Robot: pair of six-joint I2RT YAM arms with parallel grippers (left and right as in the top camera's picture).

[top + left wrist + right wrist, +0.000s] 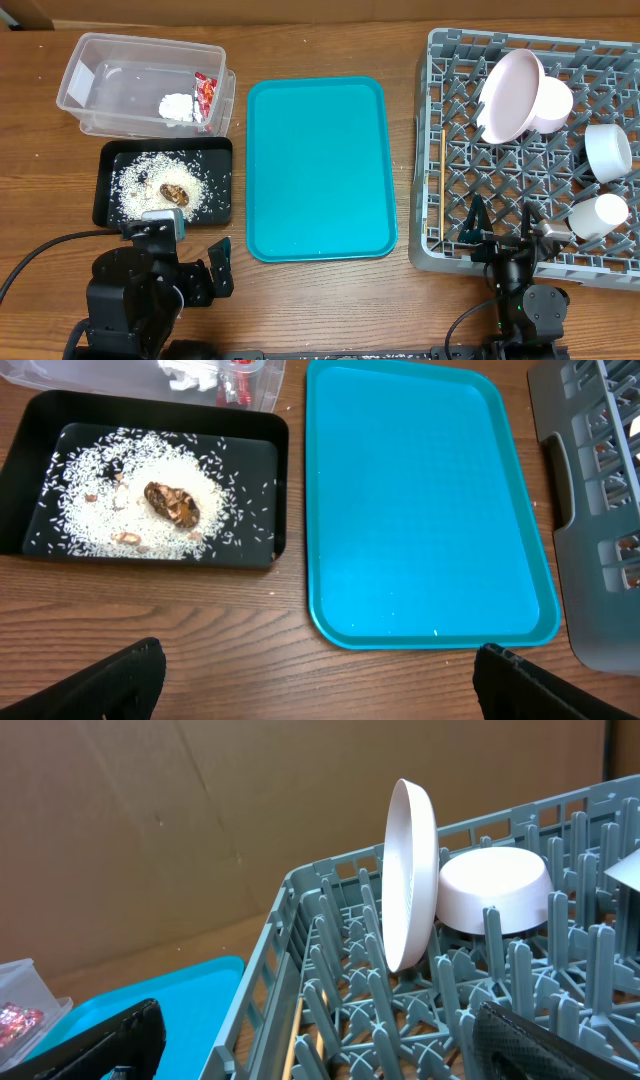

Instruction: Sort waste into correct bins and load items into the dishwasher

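Observation:
The grey dish rack (440,150) at the right holds the white plate (508,95) on edge, a bowl (550,105) behind it, another bowl (607,150), a cup (598,215) and the chopsticks (439,195) along its left side. The clear tub (100,75) holds the paper wad (178,106) and red wrapper (205,92). The black tray (105,195) holds rice (135,180) and the brown scrap (175,191). My left gripper (318,680) is open and empty above the table in front of the black tray (150,405). My right gripper (320,1040) is open and empty over the rack's front left (330,930).
An empty teal serving tray (318,165) lies between the bins and the rack; it also shows in the left wrist view (420,500). The rack's edge (600,510) is at the right of that view. A brown cardboard wall (200,810) stands behind the table.

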